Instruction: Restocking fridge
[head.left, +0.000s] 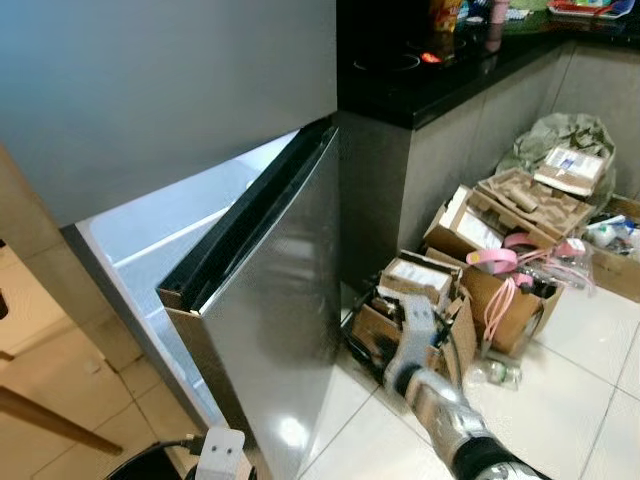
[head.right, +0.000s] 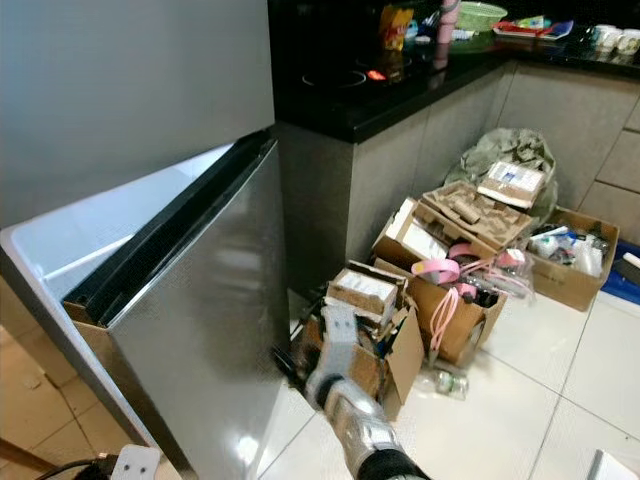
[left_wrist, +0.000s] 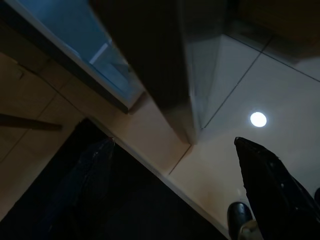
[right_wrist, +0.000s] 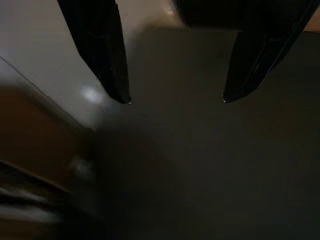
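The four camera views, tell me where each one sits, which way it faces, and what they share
Left eye view: head, looking down at the half-open stainless fridge door; right arm shows.
Right eye view: same head, same door, brown cardboard boxes beside it.
Left wrist view: left arm, facing the tiled floor and the door's bottom corner; left gripper open.
Right wrist view: right arm, dark and blurred; right gripper open.
Shared: both eye views and the left wrist see the door.

Home kitchen: steel fridge; black counter; tiled floor.
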